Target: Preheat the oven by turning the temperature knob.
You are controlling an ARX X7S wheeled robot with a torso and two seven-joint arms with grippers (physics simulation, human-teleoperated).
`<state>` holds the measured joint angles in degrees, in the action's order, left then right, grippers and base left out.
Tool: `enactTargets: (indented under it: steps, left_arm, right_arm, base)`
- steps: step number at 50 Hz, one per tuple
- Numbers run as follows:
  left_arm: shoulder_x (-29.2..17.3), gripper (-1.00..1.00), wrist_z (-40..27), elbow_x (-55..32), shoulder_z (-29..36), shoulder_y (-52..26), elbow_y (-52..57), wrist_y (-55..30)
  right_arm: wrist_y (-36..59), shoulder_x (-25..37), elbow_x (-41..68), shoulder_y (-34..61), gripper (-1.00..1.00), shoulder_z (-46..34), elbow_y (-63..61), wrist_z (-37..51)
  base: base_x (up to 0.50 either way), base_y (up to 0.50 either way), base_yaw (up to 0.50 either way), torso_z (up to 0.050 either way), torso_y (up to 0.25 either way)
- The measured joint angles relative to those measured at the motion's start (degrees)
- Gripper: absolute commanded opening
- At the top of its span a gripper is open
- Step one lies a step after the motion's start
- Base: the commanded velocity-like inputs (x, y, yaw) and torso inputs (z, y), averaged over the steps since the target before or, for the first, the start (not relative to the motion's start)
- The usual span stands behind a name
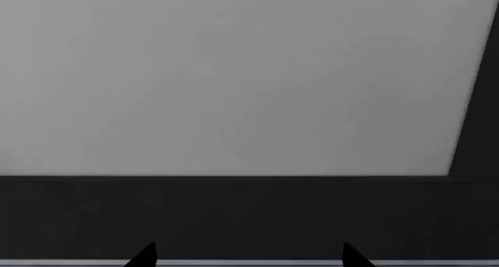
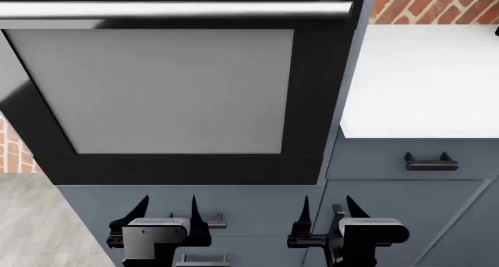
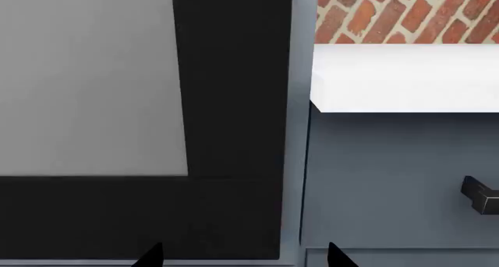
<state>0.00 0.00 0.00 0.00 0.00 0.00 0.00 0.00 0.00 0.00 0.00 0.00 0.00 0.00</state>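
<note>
The black oven [image 2: 312,103] fills the head view, with a grey glass door [image 2: 163,92] and a long silver handle [image 2: 172,10] along its top. No temperature knob shows in any view; the panel above the handle is out of view. My left gripper [image 2: 165,211] is open and empty, low in front of the cabinet under the oven. My right gripper [image 2: 326,211] is open and empty beside it, below the oven's right edge. The left wrist view shows the door glass [image 1: 234,80] and its black lower frame [image 1: 234,214]. The right wrist view shows the oven's right frame [image 3: 230,103].
A white countertop [image 2: 421,80] lies right of the oven, with a red brick wall [image 2: 436,4] behind it. Blue-grey cabinets stand below, with a black drawer handle [image 2: 430,162]. A drawer handle [image 2: 210,223] sits under the oven. Grey floor [image 2: 31,220] shows at the left.
</note>
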Motion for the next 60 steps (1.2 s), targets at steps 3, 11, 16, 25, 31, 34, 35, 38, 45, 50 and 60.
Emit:
enactTargets:
  steps: [3, 11, 16, 25, 31, 34, 35, 38, 45, 50, 60]
  left_arm:
    - [-0.2, 1.0, -0.2, -0.2, 0.3, 0.1, 0.1, 0.0]
    - [-1.3, 1.0, -1.1, -1.0, 1.7, 0.5, 0.2, 0.2]
    - [-1.9, 1.0, -1.9, -1.6, 2.4, 0.6, 0.7, 0.1]
    - [-3.4, 1.0, -3.3, -3.9, 2.1, 0.7, 10.9, -1.4]
    - [-4.7, 1.0, -4.6, -7.0, 0.3, -0.6, 22.2, -4.1]
    - [-5.3, 1.0, -5.3, -8.5, -0.5, -1.4, 27.9, -5.6]
    - [-5.5, 1.0, -5.6, -9.2, -0.8, -1.7, 29.7, -6.2]
    - [-6.2, 1.0, -6.6, -11.2, -2.0, -3.1, 35.0, -8.3]
    - [-7.9, 1.0, -9.6, -16.5, -5.3, -8.8, 44.6, -13.8]
    - [-8.7, 1.0, -10.9, -19.0, -7.1, -11.5, 47.9, -15.4]
    - [-9.7, 1.0, -12.8, -22.1, -9.8, -15.8, 50.1, -16.7]
  right_arm:
    - [0.0, 0.2, 0.1, 0.0, 1.0, -0.3, -0.2, 0.5]
    - [0.0, 1.2, 0.6, -0.1, 1.0, -1.5, -0.5, 2.1]
    - [0.4, 1.8, 0.1, -0.1, 1.0, -2.1, -1.8, 4.1]
    - [2.8, 3.2, -4.0, -1.5, 1.0, -2.8, -14.6, 8.6]
    - [7.0, 4.2, -6.6, -2.0, 1.0, -2.9, -28.0, 9.5]
    - [9.5, 4.7, -8.0, -1.7, 1.0, -3.2, -34.7, 9.5]
    - [10.3, 4.9, -8.5, -1.6, 1.0, -3.3, -36.6, 9.5]
    - [12.8, 5.4, -10.0, -0.7, 1.0, -3.6, -41.9, 9.3]
    - [18.0, 3.9, -13.9, 4.4, 1.0, -2.5, -51.0, 5.0]
    - [19.3, 2.4, -16.6, 6.8, 1.0, -1.7, -54.6, 1.7]
    - [19.8, 1.0, -19.4, 8.2, 1.0, -0.7, -58.0, -1.6]
  base:
    - [0.0, 0.0, 0.0, 0.0, 0.0]
    - [0.0, 0.0, 0.0, 0.0, 0.0]
    - [0.0, 0.0, 0.0, 0.0, 0.0]
    - [0.0, 0.0, 0.0, 0.0, 0.0]
    - [0.0, 0.0, 0.0, 0.0, 0.0]
    - [0.0, 0.0, 0.0, 0.0, 0.0]
    - [0.0, 0.0, 0.0, 0.0, 0.0]
    - [0.0, 0.0, 0.0, 0.0, 0.0]
    - [0.0, 0.0, 0.0, 0.0, 0.0]
    - [0.0, 0.0, 0.0, 0.0, 0.0]
    - [0.0, 0.0, 0.0, 0.0, 0.0]
